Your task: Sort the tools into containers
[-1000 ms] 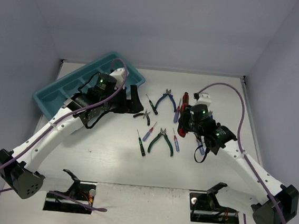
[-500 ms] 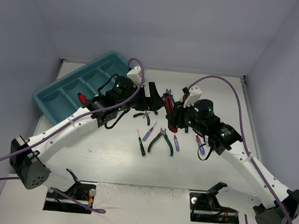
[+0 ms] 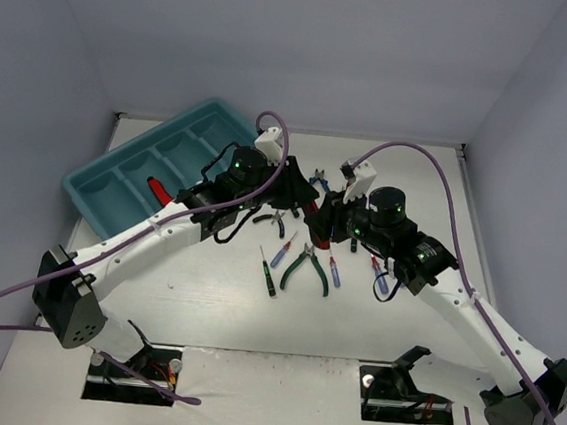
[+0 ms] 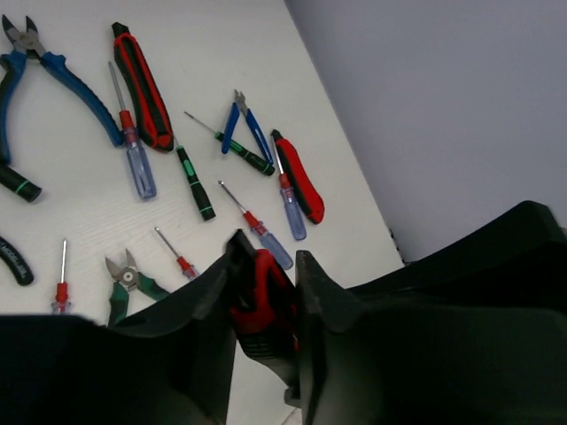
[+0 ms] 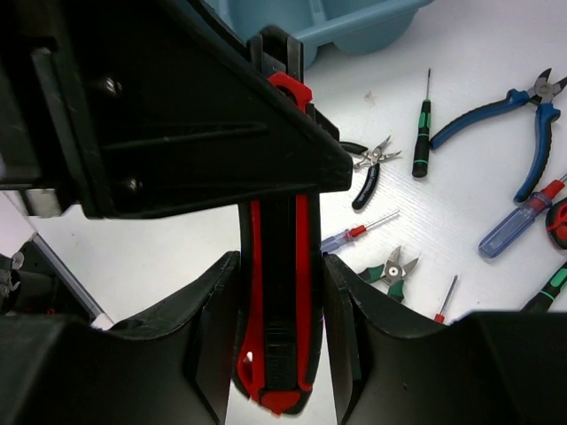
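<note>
A red-and-black cutter (image 5: 282, 292) hangs above the table between both grippers. My right gripper (image 5: 282, 283) is shut on its lower body. My left gripper (image 4: 266, 283) is shut on its other end (image 4: 263, 297). In the top view the two grippers meet over the middle of the table, left gripper (image 3: 301, 202) facing right gripper (image 3: 327, 223). The teal tray (image 3: 117, 171) lies at the back left with a red tool (image 3: 155, 188) in one compartment. Green-handled pliers (image 3: 308, 267), a green screwdriver (image 3: 269, 271) and other tools lie below the grippers.
On the table lie blue-handled pliers (image 4: 53, 75), another red-and-black cutter (image 4: 142, 84), a red cutter (image 4: 301, 181), small blue pliers (image 4: 244, 124) and several thin screwdrivers (image 4: 133, 155). Grey walls close in the table. Purple cables loop over both arms.
My left arm swung right from the tray to the right gripper and shut on the cutter's end. My right gripper carried the cutter up and leftward.
</note>
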